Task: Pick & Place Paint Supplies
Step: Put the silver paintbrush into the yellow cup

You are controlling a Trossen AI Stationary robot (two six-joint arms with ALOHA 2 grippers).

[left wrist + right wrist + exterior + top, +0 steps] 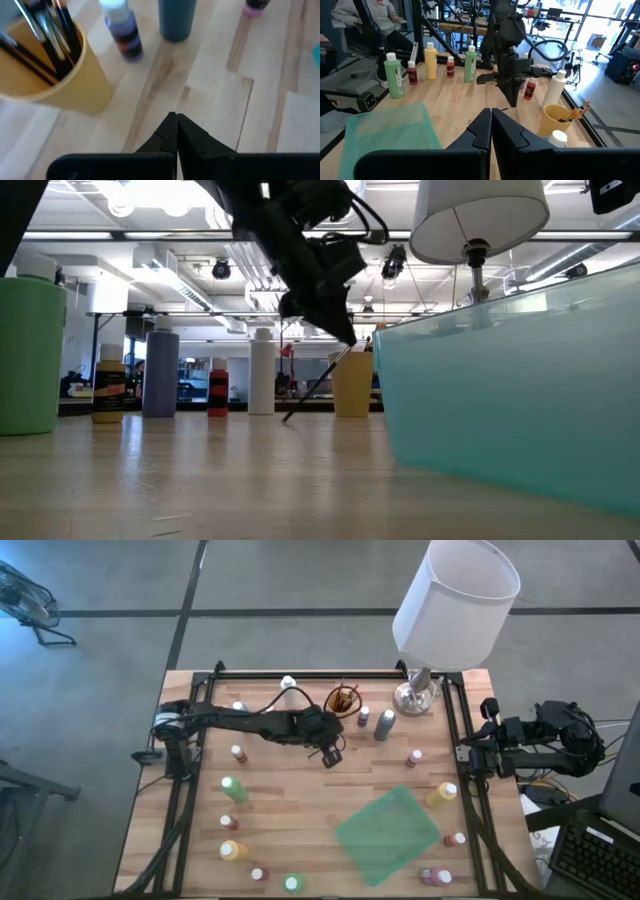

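Left claw [332,755] over bench [300,810] centre, just in front of yellow cup [343,700]; fingers pressed together, pinching one thin dark brush [315,385] that slants down toward bench. More brushes stand in cup. Right claw [491,120] pressed together, empty, parked over bench's right side. One teal tray [386,834] at front right. About sixteen paint bottles [233,789] scattered around: left column, back row, right side. One white-shaded lamp [455,600] at back right.

Wooden table [300,810] bears paint bottles [232,788] (scattered), green tray [387,836], lamp [452,605]
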